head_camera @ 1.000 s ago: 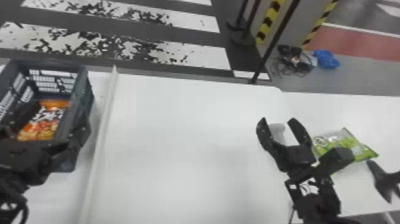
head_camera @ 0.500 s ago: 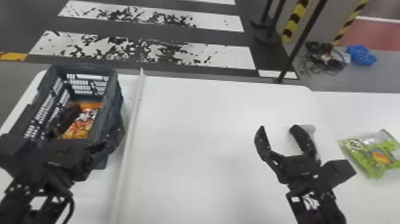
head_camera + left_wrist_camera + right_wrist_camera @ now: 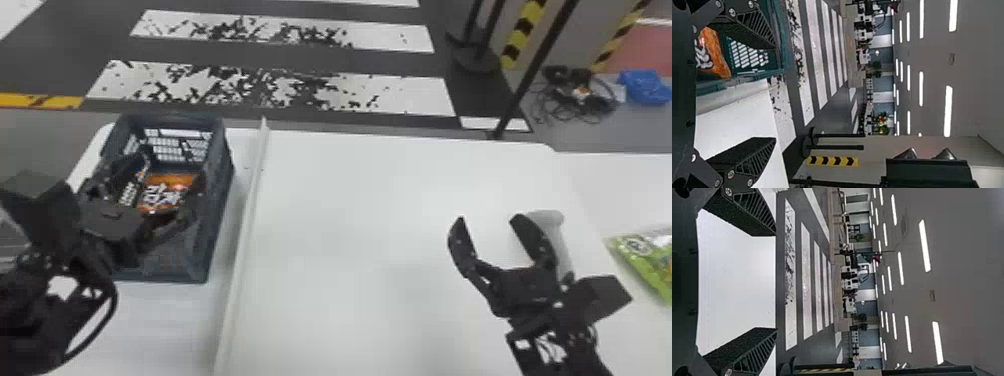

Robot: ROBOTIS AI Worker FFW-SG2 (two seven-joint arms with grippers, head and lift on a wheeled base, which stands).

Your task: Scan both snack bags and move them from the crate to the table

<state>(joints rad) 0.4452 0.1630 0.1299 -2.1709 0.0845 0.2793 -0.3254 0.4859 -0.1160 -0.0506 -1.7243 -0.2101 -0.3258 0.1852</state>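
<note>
At nine o'clock, we are holding an open claw over the orange bag

Reading the clock face on the head view, we are finding the dark crate [image 3: 218, 200] at nine o'clock on the white table [image 3: 360, 240]. The orange snack bag [image 3: 165, 192] is lying inside it, its printed front partly showing. We are bringing our left gripper [image 3: 172, 172] in from eight o'clock, its two fingers spreading wide and gripping nothing; whether either is touching the bag, we cannot tell. A long pale strip [image 3: 243, 225] is running between the crate and the wide part of the table.

Between three and four o'clock, we are holding our right gripper [image 3: 489, 220] above the table, its fingers standing apart too, with nothing between them. Just beside it, a pale, rounded object [image 3: 554, 220] is sitting partly hidden behind one finger. Farther out in that same direction, the green snack bag [image 3: 645, 257] is lying on the table, cut off by the view's edge. Beyond the table, at two o'clock, we are seeing a blue bundle [image 3: 645, 86] resting on the floor.
</note>
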